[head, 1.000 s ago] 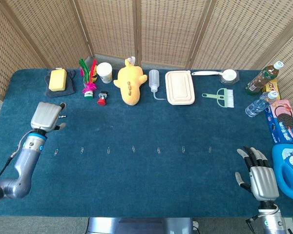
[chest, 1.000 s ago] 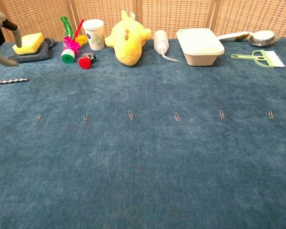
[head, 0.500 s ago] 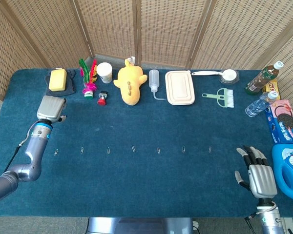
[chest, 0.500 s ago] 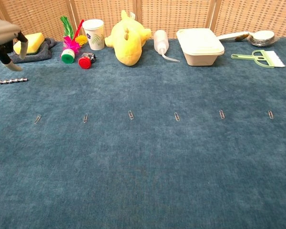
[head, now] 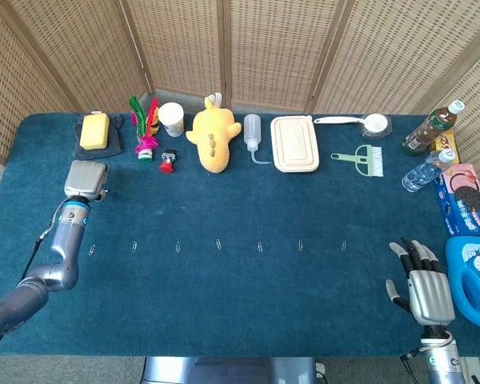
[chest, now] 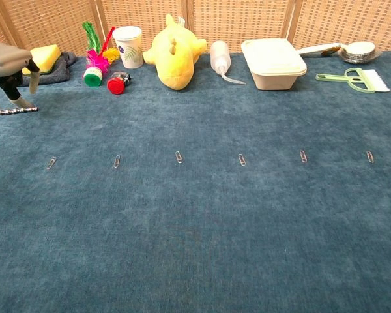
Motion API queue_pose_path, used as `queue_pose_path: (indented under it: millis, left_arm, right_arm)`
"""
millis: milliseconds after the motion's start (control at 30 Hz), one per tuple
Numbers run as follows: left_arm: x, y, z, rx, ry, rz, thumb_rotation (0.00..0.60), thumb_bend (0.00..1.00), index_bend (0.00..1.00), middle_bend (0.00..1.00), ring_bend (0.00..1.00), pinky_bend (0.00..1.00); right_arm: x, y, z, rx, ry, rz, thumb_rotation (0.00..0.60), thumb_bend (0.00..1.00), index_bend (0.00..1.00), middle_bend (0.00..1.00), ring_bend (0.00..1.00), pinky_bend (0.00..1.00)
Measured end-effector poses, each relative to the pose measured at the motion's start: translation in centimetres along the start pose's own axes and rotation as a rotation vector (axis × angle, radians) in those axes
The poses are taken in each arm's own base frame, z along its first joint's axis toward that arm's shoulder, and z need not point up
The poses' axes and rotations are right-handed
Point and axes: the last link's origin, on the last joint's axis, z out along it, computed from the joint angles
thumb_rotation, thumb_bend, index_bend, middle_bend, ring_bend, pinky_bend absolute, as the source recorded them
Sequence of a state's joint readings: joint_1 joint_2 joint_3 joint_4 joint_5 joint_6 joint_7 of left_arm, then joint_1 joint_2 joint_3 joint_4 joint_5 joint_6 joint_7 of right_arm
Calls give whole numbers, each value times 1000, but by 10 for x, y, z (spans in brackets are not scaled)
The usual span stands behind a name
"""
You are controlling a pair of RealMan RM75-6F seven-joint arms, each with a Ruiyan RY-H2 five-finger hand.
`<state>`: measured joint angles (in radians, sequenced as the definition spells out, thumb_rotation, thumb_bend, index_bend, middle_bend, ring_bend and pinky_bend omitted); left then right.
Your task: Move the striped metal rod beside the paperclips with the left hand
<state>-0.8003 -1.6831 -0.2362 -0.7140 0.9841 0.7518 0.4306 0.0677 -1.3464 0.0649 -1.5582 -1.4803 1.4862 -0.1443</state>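
Observation:
The striped metal rod (chest: 17, 111) lies flat on the blue cloth at the far left, a short way behind the row of paperclips (chest: 178, 156). My left hand (chest: 10, 67) hangs right over the rod, its fingers (chest: 24, 101) spread and pointing down, their tips just above the rod's middle and holding nothing. In the head view the left hand (head: 84, 180) covers the rod, and the paperclips (head: 218, 244) run in a line across the table. My right hand (head: 428, 292) rests open at the near right edge, right beside the blue jug.
Along the back stand a yellow sponge (chest: 42, 57) on a dark cloth, a feathered shuttlecock (chest: 93, 67), a red cap (chest: 117, 83), a paper cup (chest: 128, 46), a yellow plush (chest: 174, 52), a squeeze bottle (chest: 220, 57) and a lidded box (chest: 272, 62). Bottles and a blue jug (head: 474, 276) crowd the right edge.
My left hand has moved in over the rod and come down, its fingertips now close above it. The rod and the right hand have stayed put.

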Motion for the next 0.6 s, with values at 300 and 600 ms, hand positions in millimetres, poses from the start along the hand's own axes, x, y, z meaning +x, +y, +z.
queue_pose_path:
  millis: [300,600]
  left_arm:
    - [-5,5,8,3,-46,-13,600,507,506,943,830,715]
    - [-7,8,11,1,-72,-12,600,554,491,936,823,715]
  right_arm:
    - [-1,0,-1,-14,-6,-5,600,392,173,133,100,143]
    - [-2,2,-1,-24,-9,-6,600,392,173,133,100,143]
